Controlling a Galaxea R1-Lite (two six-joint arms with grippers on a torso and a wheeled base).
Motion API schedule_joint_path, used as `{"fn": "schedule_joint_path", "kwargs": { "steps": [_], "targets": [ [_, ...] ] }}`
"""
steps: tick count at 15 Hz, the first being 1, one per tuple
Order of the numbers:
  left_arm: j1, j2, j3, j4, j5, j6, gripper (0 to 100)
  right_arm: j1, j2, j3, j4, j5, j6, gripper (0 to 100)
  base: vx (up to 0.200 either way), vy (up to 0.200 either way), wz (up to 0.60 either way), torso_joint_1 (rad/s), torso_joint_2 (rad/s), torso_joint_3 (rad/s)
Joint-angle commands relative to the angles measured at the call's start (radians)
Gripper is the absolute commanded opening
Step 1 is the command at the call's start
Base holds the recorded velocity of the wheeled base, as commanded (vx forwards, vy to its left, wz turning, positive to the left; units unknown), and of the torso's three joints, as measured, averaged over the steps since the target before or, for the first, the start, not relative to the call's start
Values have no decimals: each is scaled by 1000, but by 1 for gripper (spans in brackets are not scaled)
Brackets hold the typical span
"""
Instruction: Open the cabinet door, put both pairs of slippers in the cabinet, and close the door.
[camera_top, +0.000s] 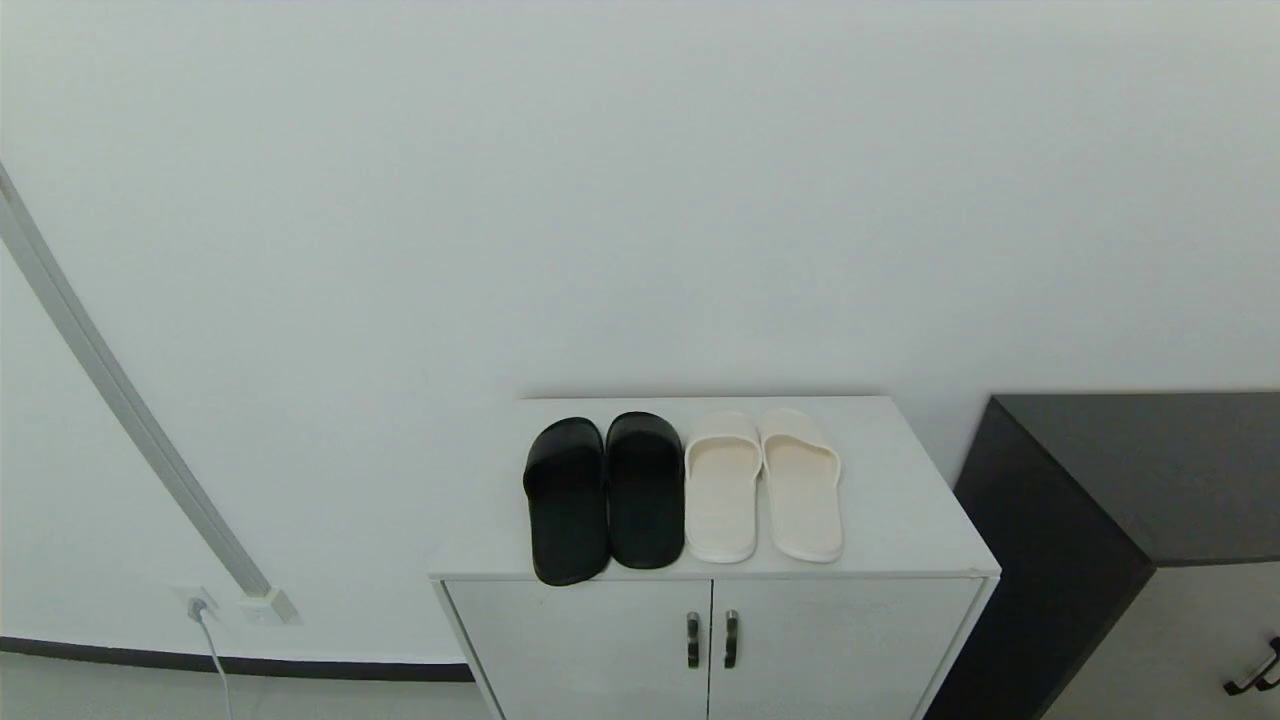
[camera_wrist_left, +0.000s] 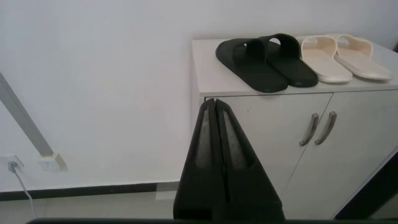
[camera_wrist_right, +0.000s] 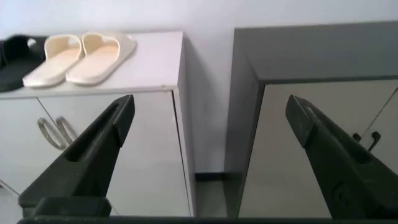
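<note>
A white cabinet (camera_top: 880, 480) stands against the wall with both doors closed and two dark handles (camera_top: 711, 639) at the middle seam. On its top lie a black pair of slippers (camera_top: 603, 497) and, to their right, a cream pair of slippers (camera_top: 765, 483), toes toward the wall. In the left wrist view my left gripper (camera_wrist_left: 215, 107) is shut with nothing in it, held low in front of the cabinet's (camera_wrist_left: 261, 130) left side, below the black slippers (camera_wrist_left: 267, 61). My right gripper (camera_wrist_right: 208, 112) is open and empty, off the cabinet's (camera_wrist_right: 155, 62) right corner, with the cream slippers (camera_wrist_right: 78, 57) beyond it.
A dark grey cabinet (camera_top: 1120, 480) stands close on the right, leaving a narrow gap beside the white one. A wall socket with a cable (camera_top: 198, 607) and a slanted grey conduit (camera_top: 120, 400) are on the wall at the left. Bare floor lies left of the cabinet.
</note>
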Motion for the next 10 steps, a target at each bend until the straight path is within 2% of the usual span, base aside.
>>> {"fn": "schedule_joint_path", "kwargs": {
  "steps": [1,2,3,5,8,10],
  "targets": [
    [0,1,0,0,1,0,0,3,21,-92,-42,3,34,100,0,0,0,0,0,0],
    [0,1,0,0,-1,0,0,17,126,-224,-12,4,113,100,0,0,0,0,0,0],
    [0,1,0,0,-1,0,0,39,216,-249,37,9,104,100,0,0,0,0,0,0],
    [0,1,-2,0,-1,-1,0,51,339,-189,39,43,12,100,0,0,0,0,0,0],
    [0,1,-2,0,-1,0,0,65,574,-202,-81,124,11,100,0,0,0,0,0,0],
    [0,1,-2,0,-1,0,0,123,747,-255,-184,119,11,100,0,0,0,0,0,0]
  ]
}}
